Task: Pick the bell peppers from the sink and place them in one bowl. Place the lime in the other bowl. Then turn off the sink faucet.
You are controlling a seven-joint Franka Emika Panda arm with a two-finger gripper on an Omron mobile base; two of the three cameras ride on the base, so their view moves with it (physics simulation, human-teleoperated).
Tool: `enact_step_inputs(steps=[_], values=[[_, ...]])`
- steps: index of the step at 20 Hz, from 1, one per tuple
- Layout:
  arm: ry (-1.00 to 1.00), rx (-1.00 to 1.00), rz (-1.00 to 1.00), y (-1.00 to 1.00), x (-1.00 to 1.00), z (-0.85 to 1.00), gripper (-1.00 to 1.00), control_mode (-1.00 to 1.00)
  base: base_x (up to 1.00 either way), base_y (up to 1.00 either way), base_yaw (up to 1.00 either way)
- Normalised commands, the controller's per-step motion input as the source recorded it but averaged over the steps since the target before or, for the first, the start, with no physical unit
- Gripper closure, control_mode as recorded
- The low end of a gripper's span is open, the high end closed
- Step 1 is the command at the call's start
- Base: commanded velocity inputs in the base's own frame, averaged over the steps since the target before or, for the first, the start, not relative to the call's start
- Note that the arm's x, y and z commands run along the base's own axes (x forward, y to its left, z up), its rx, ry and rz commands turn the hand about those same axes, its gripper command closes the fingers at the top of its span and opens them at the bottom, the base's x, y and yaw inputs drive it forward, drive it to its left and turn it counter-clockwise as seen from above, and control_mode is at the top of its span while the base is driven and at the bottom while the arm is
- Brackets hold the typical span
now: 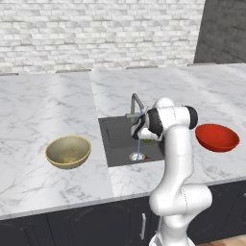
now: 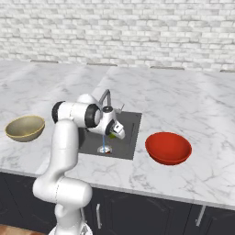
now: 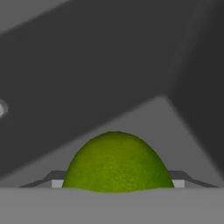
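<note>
The green lime (image 3: pixel 116 162) sits between my gripper's (image 3: pixel 116 183) two fingertips, which press its sides; the gripper is shut on it. In the base views the gripper (image 1: pixel 144 135) (image 2: pixel 114 133) hangs low over the dark sink (image 1: pixel 113 139) (image 2: pixel 131 123), with a bit of lime (image 1: pixel 146 141) (image 2: pixel 112 136) showing under it. The grey faucet (image 1: pixel 136 103) (image 2: pixel 106 97) runs a thin stream of water (image 1: pixel 139 144) onto the drain. A small red sliver (image 1: pixel 146 156) beside the drain may be a bell pepper, mostly hidden by the sink's front edge. The tan bowl (image 1: pixel 68 151) (image 2: pixel 25 127) stands left of the sink, the red bowl (image 1: pixel 217 137) (image 2: pixel 168 148) right of it.
White marble counter (image 1: pixel 43 110) (image 2: pixel 183 101) spreads around the sink, with a brick wall behind. My own forearm crosses the right part of the basin. The counter's front edge runs just below the bowls.
</note>
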Motion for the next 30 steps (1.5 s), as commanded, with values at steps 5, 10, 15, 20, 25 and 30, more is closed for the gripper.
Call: enact_step_inputs(steps=[5,10,15,20,25,30], values=[[-0.11,0.00,0.00,-0.05,-0.34,0.87,1.00,-1.00,0.00,0.00,0.00],[-0.16,0.00,0.00,0.00,-0.70,0.69,1.00,-1.00,0.00,0.00,0.00],[-0.12,0.00,0.00,0.06,-0.86,0.38,1.00,-1.00,0.00,0.00,0.00],[-0.04,0.00,0.00,0.03,-0.46,0.76,1.00,-1.00,0.00,0.00,0.00],[0.00,0.00,0.00,-0.05,-0.42,0.71,1.00,-1.00,0.00,0.00,0.00],[0.07,0.00,-0.02,-0.30,-0.23,0.84,1.00,-1.00,0.00,0.00,0.00]])
